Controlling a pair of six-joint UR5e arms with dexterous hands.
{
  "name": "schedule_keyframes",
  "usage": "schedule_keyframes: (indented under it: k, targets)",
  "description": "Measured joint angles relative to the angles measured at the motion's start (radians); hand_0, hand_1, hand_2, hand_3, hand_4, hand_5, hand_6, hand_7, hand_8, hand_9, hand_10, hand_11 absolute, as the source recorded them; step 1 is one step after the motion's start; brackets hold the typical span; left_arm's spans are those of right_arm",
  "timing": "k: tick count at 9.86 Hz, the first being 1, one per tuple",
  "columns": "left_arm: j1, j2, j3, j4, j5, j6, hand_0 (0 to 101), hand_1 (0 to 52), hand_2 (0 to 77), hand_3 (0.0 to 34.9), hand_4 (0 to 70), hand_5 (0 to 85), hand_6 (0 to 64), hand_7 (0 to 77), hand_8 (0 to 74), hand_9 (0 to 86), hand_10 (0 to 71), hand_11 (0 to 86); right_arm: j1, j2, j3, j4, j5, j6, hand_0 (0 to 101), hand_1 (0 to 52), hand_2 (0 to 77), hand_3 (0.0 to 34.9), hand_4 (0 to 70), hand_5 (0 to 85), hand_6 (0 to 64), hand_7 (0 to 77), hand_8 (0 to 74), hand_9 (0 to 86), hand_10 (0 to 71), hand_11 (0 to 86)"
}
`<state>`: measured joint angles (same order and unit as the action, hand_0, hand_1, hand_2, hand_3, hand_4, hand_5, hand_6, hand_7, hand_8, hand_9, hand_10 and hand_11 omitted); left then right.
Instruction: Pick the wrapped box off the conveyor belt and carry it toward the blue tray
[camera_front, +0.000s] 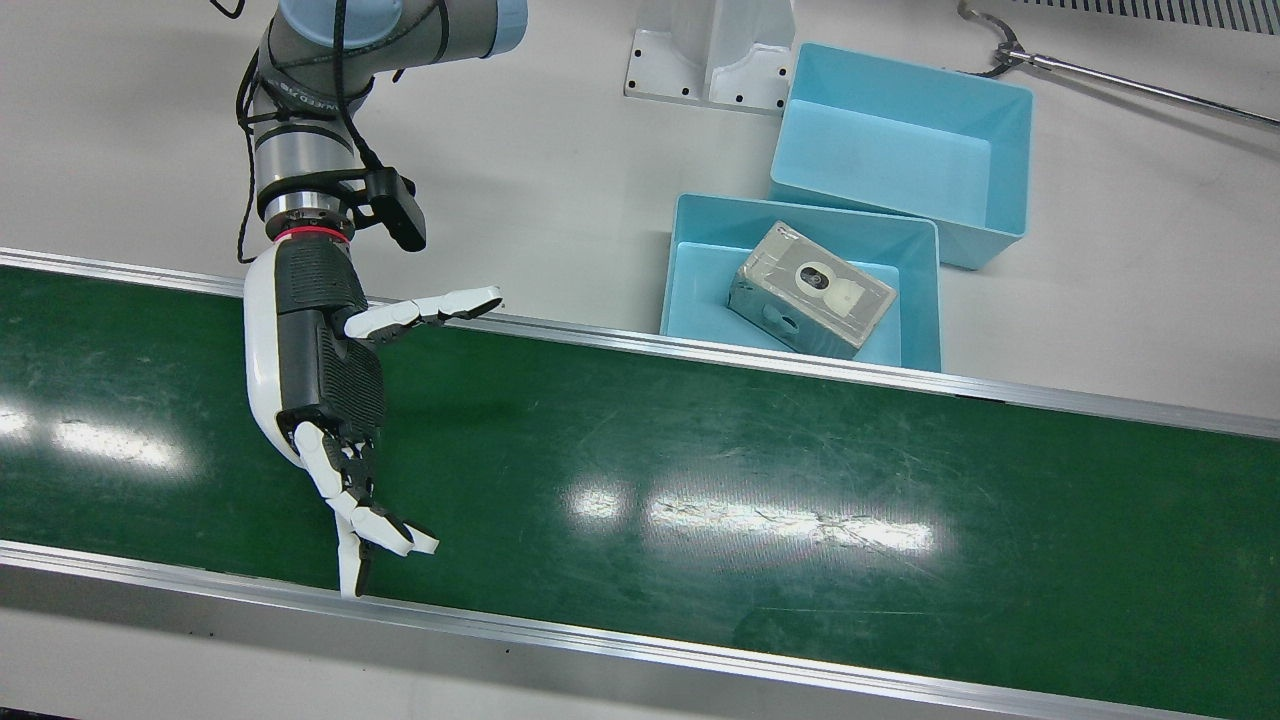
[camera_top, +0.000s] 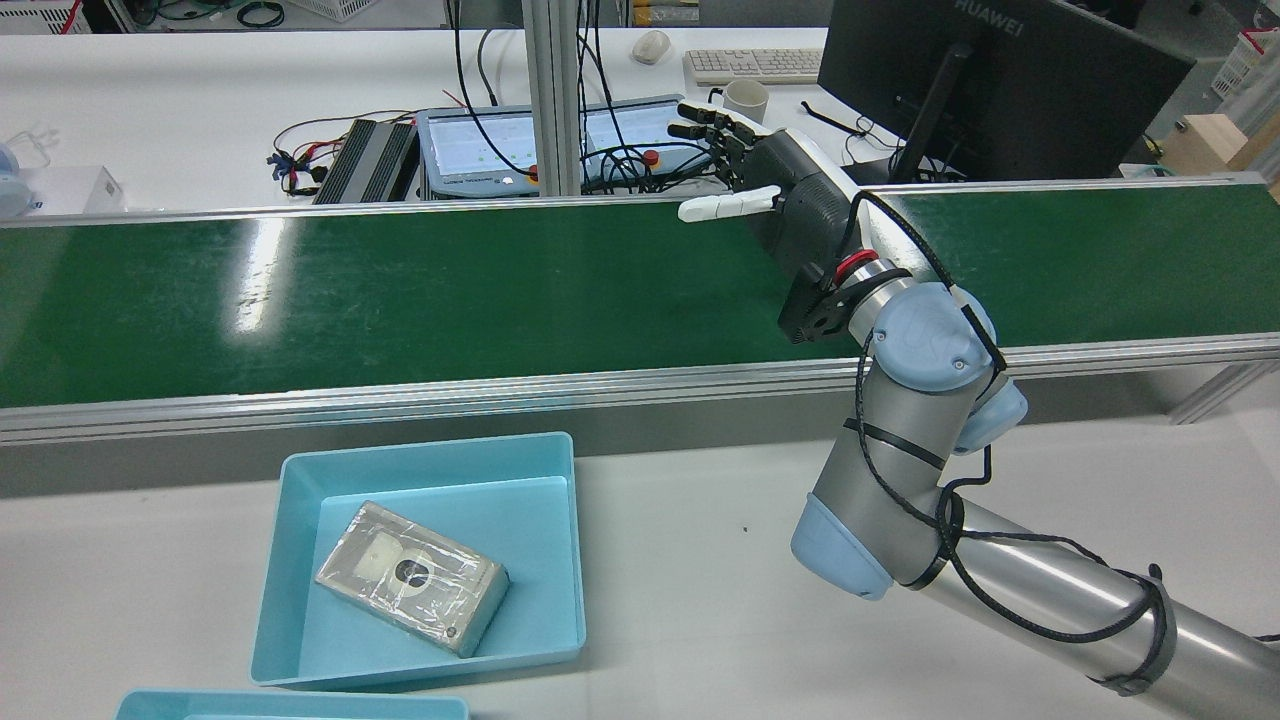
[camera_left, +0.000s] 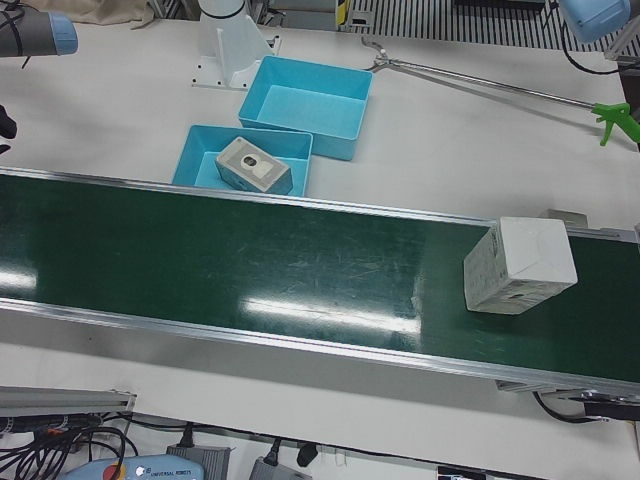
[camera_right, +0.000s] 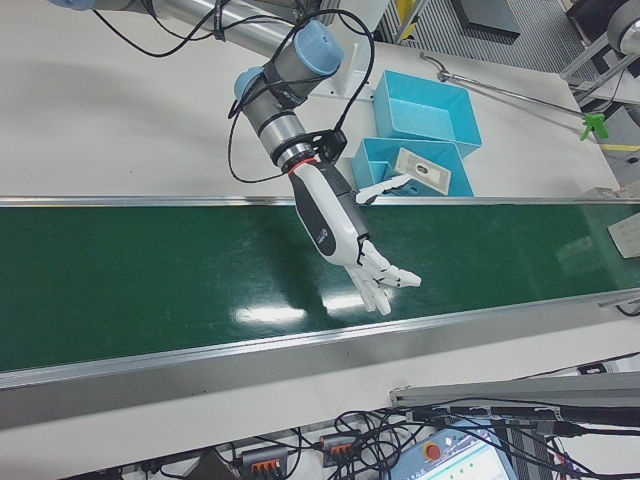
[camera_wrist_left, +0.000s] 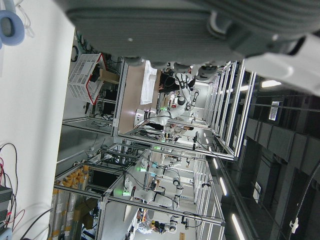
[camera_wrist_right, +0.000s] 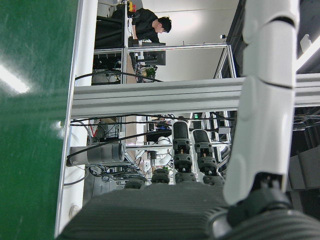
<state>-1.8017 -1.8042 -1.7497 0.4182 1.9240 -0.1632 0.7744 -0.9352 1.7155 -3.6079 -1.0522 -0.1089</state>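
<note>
A white wrapped box (camera_left: 520, 265) lies on the green conveyor belt (camera_left: 250, 260) near its end on the left arm's side. It shows in the left-front view and, partly, at the right edge of the right-front view. My right hand (camera_front: 320, 380) hovers open and empty over the belt at the other end, far from that box; it also shows in the rear view (camera_top: 790, 215) and the right-front view (camera_right: 345, 235). A second wrapped box (camera_front: 810, 290) lies inside the near blue tray (camera_front: 690, 215). Of my left hand, only a part of its underside (camera_wrist_left: 165, 25) shows, in its own view, with a far workshop behind.
A second, empty blue tray (camera_front: 900, 150) stands behind the first, beside a white pedestal base (camera_front: 710, 60). A long reach tool (camera_left: 500, 85) lies on the white table. Aluminium rails (camera_front: 700, 350) edge the belt on both sides.
</note>
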Motion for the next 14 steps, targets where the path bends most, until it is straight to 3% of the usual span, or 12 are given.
schedule_keyframes:
  k: [14]
  targets:
    - [0.000,0.000,0.000,0.000,0.000,0.000,0,0.0,0.5,0.0,0.0,0.5,0.5,0.5,0.5,0.5,0.5,0.5,-0.018,0.009,-0.002,0.018,0.003,-0.003,47,10.9,6.5,0.0,13.6,16.4,9.3,25.6,2.7,4.9,0.5,1.1]
